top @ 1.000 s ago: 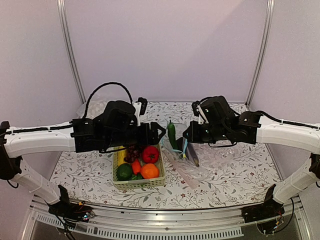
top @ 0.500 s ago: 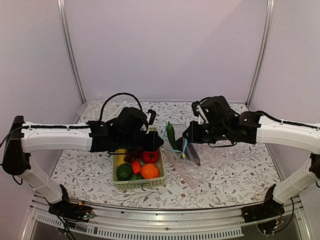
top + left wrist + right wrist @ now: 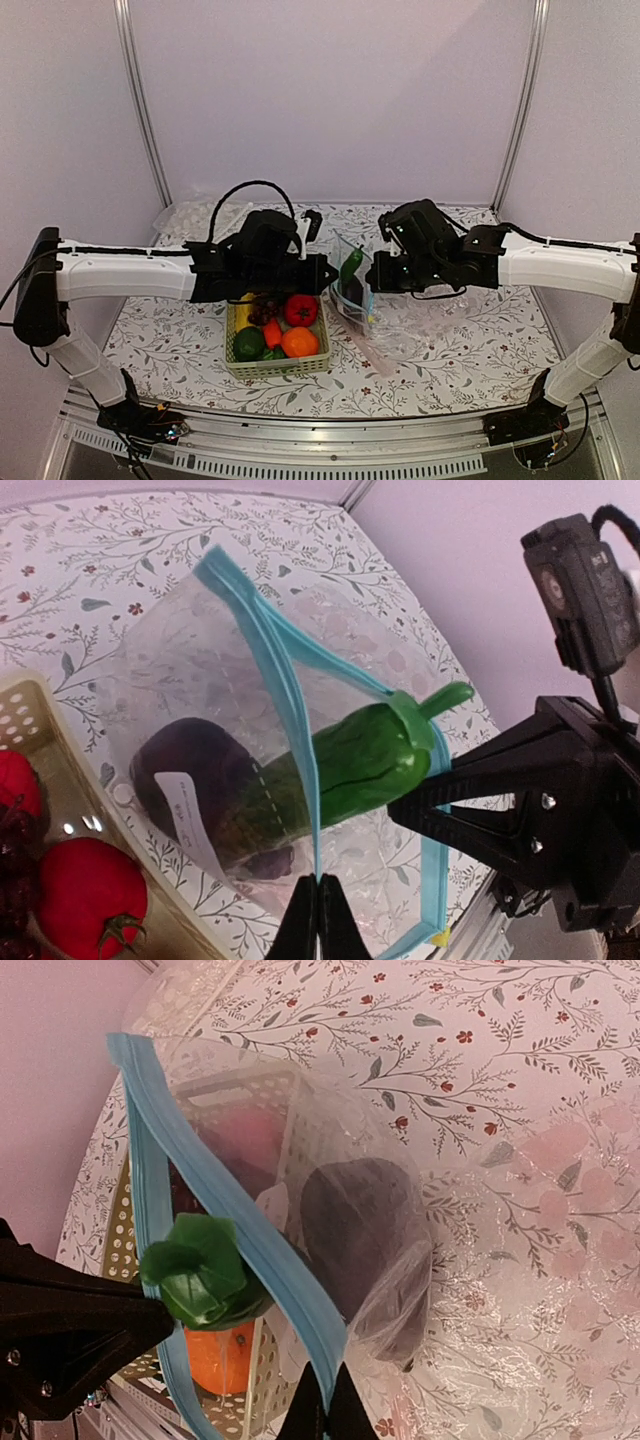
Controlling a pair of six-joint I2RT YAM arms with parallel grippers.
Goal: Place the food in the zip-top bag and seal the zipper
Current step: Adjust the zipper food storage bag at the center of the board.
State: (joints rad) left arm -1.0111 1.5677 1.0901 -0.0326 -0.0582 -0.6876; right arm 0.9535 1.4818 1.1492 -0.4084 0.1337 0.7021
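The clear zip-top bag (image 3: 352, 300) hangs stretched between my two grippers, just right of the basket. My left gripper (image 3: 318, 882) is shut on one lip of the light-blue zipper (image 3: 285, 695). My right gripper (image 3: 328, 1372) is shut on the opposite lip of the zipper (image 3: 250, 1235). Deep in the bag lies a purple eggplant (image 3: 185, 775). A dark green vegetable (image 3: 365, 760) sits slanted in the open mouth with its stem end poking out. In the top view the left gripper (image 3: 327, 272) and the right gripper (image 3: 371, 279) flank the green vegetable (image 3: 351, 267).
The pale cream mesh basket (image 3: 278, 367) stands left of the bag and holds a red fruit (image 3: 301, 309), an orange (image 3: 299, 342), a carrot (image 3: 272, 333), grapes (image 3: 264, 307) and a green piece (image 3: 249, 343). Bubbly clear plastic sheet (image 3: 560, 1160) lies on the floral tablecloth.
My left arm swung right to the bag's mouth and its gripper shut on the zipper lip. The right arm dipped slightly, the bag rose, and the green vegetable now tilts in the mouth.
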